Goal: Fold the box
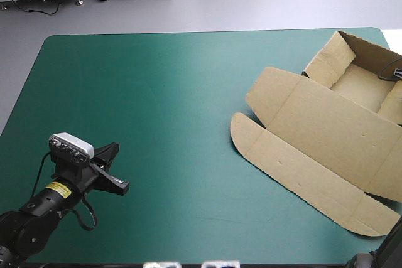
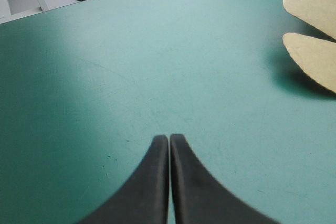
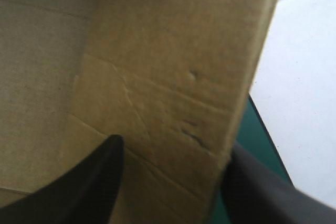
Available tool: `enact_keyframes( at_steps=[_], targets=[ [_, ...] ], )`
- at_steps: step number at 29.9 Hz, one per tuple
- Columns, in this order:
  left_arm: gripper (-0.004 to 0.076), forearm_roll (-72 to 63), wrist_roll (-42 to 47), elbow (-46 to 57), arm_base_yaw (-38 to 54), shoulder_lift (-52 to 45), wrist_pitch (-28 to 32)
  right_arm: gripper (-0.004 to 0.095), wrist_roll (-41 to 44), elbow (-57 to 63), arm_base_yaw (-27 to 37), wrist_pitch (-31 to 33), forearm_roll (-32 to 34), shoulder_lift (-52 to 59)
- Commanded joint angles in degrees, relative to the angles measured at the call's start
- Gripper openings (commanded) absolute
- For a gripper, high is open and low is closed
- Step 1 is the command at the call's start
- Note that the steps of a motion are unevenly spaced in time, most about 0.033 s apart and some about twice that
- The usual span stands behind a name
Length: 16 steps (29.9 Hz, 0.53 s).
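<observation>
The box (image 1: pixel 326 123) lay at the right side of the surface (image 1: pixel 157 92). Its tray (image 1: pixel 361 86), with the walls raised, stood at the far right corner. The lid (image 1: pixel 320 123) lay flat out of the tray toward the middle, and a rounded flap (image 1: pixel 295 177) came after it on the near side. The long edges of the lid ran on a diagonal, from the middle of the surface toward the near right corner.

The right end effector (image 3: pixel 170 150) was at the tray. It was released: its black fingers (image 3: pixel 84 187) stood well apart, one inside the tray and the other outside, with one wall (image 3: pixel 168 77) between them. This seemed to be a wall on the side of the right edge, because only a thin strip of teal-green showed past it. No pressing on the board could be seen.

The left end effector (image 2: pixel 169 137) was clenched and held nothing; its fingers (image 2: pixel 152 182) met in one point. It hung over the near left corner, well apart from the box, and pointed toward the far edge. The box lay ahead of it and to its right.

So the right arm was much the nearer one. The coming move probably depended on this wall: the fingers already straddled it and needed only to come together on it.
</observation>
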State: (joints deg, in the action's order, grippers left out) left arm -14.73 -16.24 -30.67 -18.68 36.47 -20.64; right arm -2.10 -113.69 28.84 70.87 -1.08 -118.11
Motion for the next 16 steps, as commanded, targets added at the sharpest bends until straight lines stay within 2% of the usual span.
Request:
enact_keyframes(
  at_steps=[1,8,11,13,15,16],
  targets=[
    [-0.0006,-0.79,-0.01,-1.69,-0.29,-0.04,3.19,0.0735,-0.66,-1.34,0.14,0.86,0.49,4.13],
    [-0.0006,-0.57,-0.01,-1.69,-0.29,-0.04,3.31,0.0703,-0.41,-1.44,0.26,0.77,0.32,7.43],
    [-0.0006,0.05,-0.01,-1.69,-0.29,-0.04,3.59,0.0656,-1.57,-1.82,0.26,0.77,-6.59,10.29],
    [-0.0006,0.95,-0.01,-1.69,-0.29,-0.14,4.15,0.0610,-5.10,-1.92,0.26,0.77,-15.10,12.55],
    [-0.0006,1.44,-0.01,-1.69,-0.29,-0.25,4.97,0.0513,-8.23,-1.92,-0.11,0.77,-22.98,14.85],
    [-0.0006,1.44,-0.01,-1.69,-0.29,-0.22,5.28,0.0431,-8.82,-1.92,-0.63,0.77,-24.76,15.91]
  ],
)
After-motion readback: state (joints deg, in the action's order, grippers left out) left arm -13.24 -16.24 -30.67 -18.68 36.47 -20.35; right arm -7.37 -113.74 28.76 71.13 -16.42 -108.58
